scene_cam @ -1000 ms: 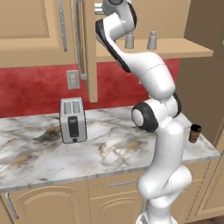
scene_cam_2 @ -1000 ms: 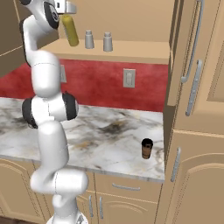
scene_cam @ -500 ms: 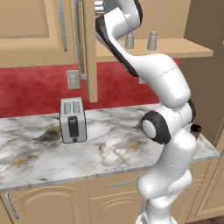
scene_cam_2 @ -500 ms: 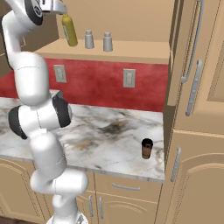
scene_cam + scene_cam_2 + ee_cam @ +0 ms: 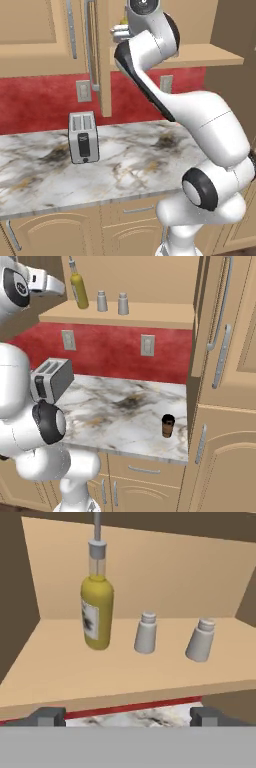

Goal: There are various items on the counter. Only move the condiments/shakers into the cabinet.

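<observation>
On the wall cabinet's shelf board (image 5: 125, 677) stand the yellow-green bottle (image 5: 97, 614) and two grey shakers (image 5: 146, 633) (image 5: 201, 640), all upright and apart. In the right base view the bottle (image 5: 78, 290) is leftmost, with the shakers (image 5: 102, 301) (image 5: 123, 303) to its right. My gripper (image 5: 127, 717) is open and holds nothing. It hovers in front of the shelf edge, a short way back from the bottle. It also appears as the gripper (image 5: 50, 283) left of the bottle, and as the gripper (image 5: 117, 33) by the cabinet opening. The silver toaster (image 5: 82, 136) stands on the marble counter (image 5: 130, 160).
The cabinet's open door with its long metal handle (image 5: 91, 45) hangs left of my hand. A small dark cup (image 5: 168, 426) stands near the counter's right front corner. A tall cupboard (image 5: 225, 356) walls off the right side. Outlets dot the red backsplash (image 5: 115, 348).
My hand has drawn back from the bottle, which stays standing on the shelf. The arm's elbow and lower links have swung toward the cameras. Toaster and shakers are unmoved.
</observation>
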### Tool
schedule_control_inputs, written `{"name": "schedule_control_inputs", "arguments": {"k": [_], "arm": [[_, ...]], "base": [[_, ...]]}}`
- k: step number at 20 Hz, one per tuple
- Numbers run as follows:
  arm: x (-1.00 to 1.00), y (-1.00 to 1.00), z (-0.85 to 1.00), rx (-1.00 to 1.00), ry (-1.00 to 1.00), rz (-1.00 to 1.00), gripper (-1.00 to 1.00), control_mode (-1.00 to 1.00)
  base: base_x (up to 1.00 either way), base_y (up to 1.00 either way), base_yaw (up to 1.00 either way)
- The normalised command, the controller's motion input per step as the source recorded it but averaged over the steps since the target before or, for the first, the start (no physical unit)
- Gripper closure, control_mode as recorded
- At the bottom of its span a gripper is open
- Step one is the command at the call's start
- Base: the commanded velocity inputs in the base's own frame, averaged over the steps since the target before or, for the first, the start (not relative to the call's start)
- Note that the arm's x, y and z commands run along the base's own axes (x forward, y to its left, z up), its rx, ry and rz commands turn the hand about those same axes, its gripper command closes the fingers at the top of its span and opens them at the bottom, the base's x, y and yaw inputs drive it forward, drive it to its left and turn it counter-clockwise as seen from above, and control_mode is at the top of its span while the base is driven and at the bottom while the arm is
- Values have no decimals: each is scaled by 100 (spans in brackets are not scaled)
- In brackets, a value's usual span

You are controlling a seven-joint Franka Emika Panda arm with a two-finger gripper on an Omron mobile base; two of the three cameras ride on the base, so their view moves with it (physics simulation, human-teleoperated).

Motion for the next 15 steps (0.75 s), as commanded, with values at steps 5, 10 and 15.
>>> {"name": "schedule_control_inputs", "arguments": {"k": [5, 10, 15], "arm": [[-100, -100, -82, 14, 0, 7, -100, -100], [-100, -99, -56, 17, -1, 2, -100, -100], [-100, -69, -18, 14, -13, 0, -100, -100]], "base": [[0, 0, 0], [0, 0, 0], [0, 0, 0]]}}
